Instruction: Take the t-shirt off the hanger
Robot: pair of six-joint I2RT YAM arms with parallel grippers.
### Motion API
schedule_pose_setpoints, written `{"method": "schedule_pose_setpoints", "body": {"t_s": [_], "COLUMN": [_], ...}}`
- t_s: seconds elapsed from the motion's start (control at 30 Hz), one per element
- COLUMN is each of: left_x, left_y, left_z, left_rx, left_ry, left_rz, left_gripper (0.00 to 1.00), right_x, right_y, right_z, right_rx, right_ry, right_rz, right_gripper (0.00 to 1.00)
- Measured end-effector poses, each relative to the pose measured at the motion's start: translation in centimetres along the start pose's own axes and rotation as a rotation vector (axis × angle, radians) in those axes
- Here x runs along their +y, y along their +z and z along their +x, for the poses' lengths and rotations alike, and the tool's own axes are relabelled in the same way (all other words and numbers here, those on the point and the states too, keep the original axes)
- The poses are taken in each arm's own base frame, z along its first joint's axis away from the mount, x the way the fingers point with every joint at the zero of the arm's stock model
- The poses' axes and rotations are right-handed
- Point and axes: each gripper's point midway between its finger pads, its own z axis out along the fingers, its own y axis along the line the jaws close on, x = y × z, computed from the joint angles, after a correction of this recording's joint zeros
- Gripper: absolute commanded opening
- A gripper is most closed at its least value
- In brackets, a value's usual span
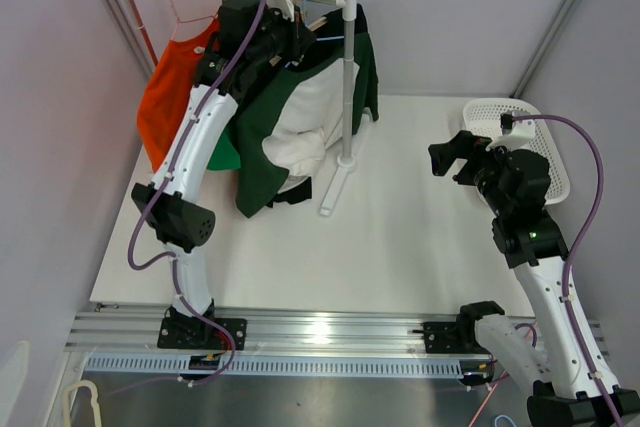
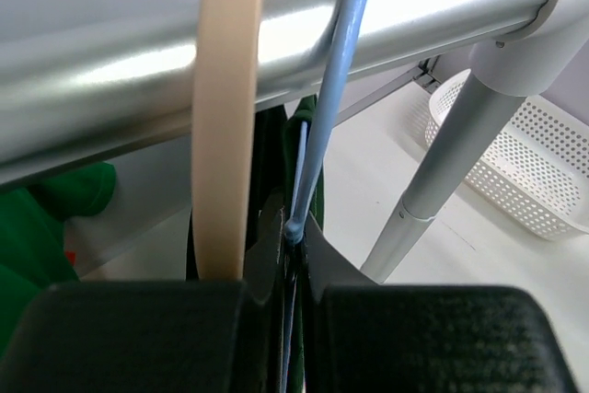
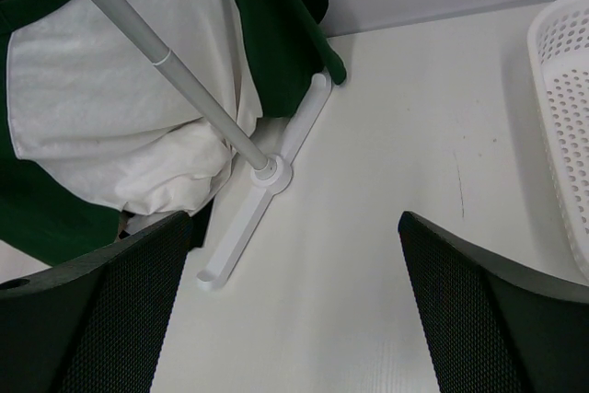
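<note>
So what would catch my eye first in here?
Probably the green-and-white t-shirt hanging bunched on the rack at the back left, with an orange garment beside it. The left end effector is raised to the top of the rack and pinched shut on a thin blue hanger. Over on the right, the right end effector hangs wide open near a white basket.

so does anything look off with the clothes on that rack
Yes: the green and white t-shirt hangs lopsided and bunched, its white part sagging against the rack's upright pole near the foot, not flat.
</note>
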Motion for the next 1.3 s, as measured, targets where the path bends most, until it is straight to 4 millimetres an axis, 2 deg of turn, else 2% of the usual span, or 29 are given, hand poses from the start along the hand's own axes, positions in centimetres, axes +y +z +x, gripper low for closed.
{"method": "schedule_pose_setpoints", "body": {"t_s": [0.4, 0.53, 0.67, 0.87, 0.97, 1.1, 1.3], "left_x": [1.2, 2.2, 5.0, 11.7, 13.3, 12.1, 6.9], "left_y": [-1.2, -1.7, -2.7, -5.6, -6.3, -5.9, -4.0], "left_z": [-0.6, -0.7, -0.7, -0.9, -1.1, -1.3, -2.1], "left_rx": [0.004, 0.001, -0.002, -0.026, -0.039, -0.042, -0.044], "left_ry": [-0.006, -0.026, -0.081, -0.173, -0.198, -0.209, -0.186], "left_rz": [-0.097, -0.127, -0.161, -0.254, -0.277, -0.241, -0.136], "left_gripper": [0.01, 0.01, 0.01, 0.01, 0.01, 0.01, 0.01], "right_x": [-0.1, -0.1, -0.1, 0.2, 0.3, 0.3, 0.3], "right_y": [0.0, 0.1, 0.0, -0.2, -0.3, -0.3, -0.2], "right_z": [0.0, 0.1, 0.2, -0.4, -0.8, -0.7, -0.7], "right_rx": [0.002, 0.006, 0.01, 0.0, -0.008, -0.007, -0.006], "right_ry": [0.0, 0.001, 0.001, 0.0, 0.0, 0.0, 0.0], "right_rz": [0.002, 0.001, 0.002, -0.002, -0.005, -0.004, -0.004], "right_gripper": [0.99, 0.99, 1.0, 1.0, 1.0, 0.99, 1.0]}}
